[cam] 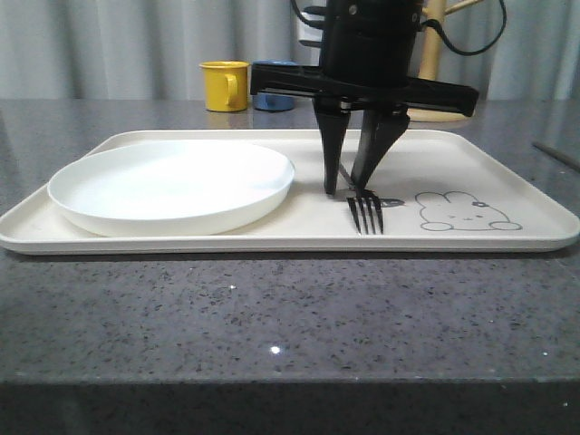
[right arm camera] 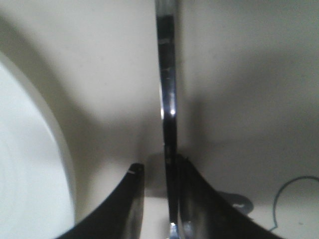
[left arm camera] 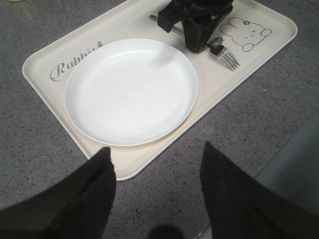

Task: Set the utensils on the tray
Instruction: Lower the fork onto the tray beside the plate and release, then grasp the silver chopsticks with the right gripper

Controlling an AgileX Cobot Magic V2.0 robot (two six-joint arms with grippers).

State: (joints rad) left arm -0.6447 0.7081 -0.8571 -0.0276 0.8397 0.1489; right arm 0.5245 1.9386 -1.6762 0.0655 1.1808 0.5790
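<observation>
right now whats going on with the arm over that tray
The right gripper is down on the cream tray with its fingers either side of a fork's handle; one finger touches it and a gap shows at the other. The fork lies on the tray between the white plate and the rabbit drawing. The left gripper hangs open off the tray's edge.

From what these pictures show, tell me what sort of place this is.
Probably a staged kitchen or dining counter: a speckled grey stone countertop, a cream tray holding a white plate and fork, mugs behind, grey curtains as backdrop.
</observation>
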